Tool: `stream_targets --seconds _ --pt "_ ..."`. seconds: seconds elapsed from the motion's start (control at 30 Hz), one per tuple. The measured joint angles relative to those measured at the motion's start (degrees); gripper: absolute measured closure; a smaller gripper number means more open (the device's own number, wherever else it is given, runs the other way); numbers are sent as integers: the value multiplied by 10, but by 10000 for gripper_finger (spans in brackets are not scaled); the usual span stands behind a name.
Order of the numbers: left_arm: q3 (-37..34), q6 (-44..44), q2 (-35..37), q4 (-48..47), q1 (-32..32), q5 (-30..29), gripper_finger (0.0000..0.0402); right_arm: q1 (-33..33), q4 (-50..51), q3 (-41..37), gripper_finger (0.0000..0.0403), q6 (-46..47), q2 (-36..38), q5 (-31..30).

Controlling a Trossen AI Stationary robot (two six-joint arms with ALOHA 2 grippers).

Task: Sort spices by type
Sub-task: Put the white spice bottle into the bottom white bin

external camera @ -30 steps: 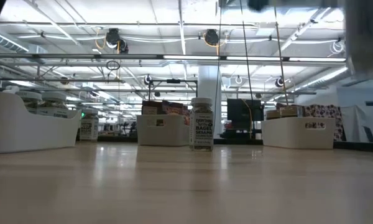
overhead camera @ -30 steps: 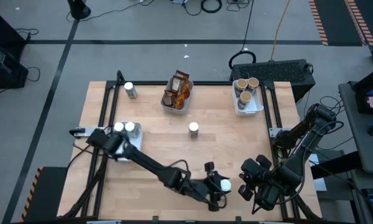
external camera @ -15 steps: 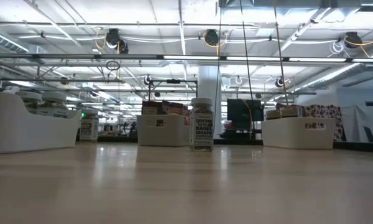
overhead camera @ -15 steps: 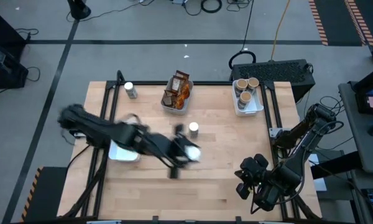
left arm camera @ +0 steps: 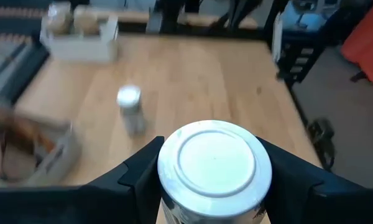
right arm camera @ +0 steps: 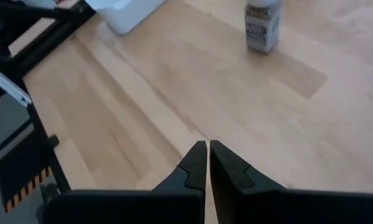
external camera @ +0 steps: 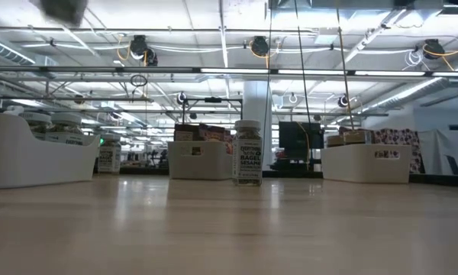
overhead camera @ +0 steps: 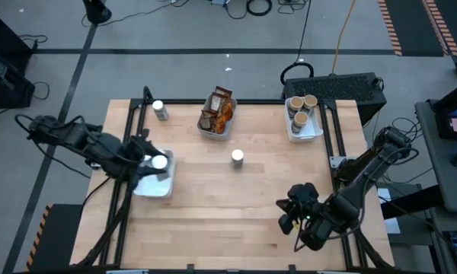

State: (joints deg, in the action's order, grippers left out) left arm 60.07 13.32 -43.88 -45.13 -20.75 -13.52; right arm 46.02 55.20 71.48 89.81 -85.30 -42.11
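My left gripper (overhead camera: 157, 162) is shut on a white-capped jar (left arm camera: 206, 167), held above the white tray (overhead camera: 154, 187) at the table's left edge. That tray has jars in it (external camera: 52, 126). A second jar (overhead camera: 237, 157) stands upright at the table's middle, and a third (overhead camera: 159, 110) at the far left. Packets fill the middle far tray (overhead camera: 217, 114). Tan-topped tubs sit in the far right tray (overhead camera: 301, 114). My right gripper (right arm camera: 208, 154) is shut and empty, above the near right part of the table (overhead camera: 288, 219). My left gripper pinches the jar's body just under the white cap (left arm camera: 168, 199) between its two fingers (left arm camera: 137, 180), one on each side. The fingers reach in from the table's left, slanting downward. The jar is lifted clear over the left tray, with its cap facing the wrist camera.
The wooden tabletop (overhead camera: 213, 221) is bare along the near edge between the two arms. Black frame rails (overhead camera: 126, 129) run along the left and right edges. The low view shows the three trays and the middle jar (external camera: 248, 153) in a row.
My left gripper has carried the jar from the near edge by the right gripper, up and toward the table's left edge, to a spot over the left tray. My right gripper has shifted a little toward the left and turned, and is still shut.
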Motion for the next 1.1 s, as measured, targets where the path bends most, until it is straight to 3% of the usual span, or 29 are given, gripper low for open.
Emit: stream_targets --seconds 0.23,0.5,0.63,1.1 --pt "-139 44 124 -9 0 1 187 -60 -89 0 403 -91 0 0" --pt "-239 28 158 -2 0 45 185 -100 -254 0 403 -227 0 0" --pt "-245 25 152 8 0 74 184 -106 -281 0 403 -263 0 1" --pt "-245 24 145 0 1 76 183 -119 -268 0 403 -280 -9 5"
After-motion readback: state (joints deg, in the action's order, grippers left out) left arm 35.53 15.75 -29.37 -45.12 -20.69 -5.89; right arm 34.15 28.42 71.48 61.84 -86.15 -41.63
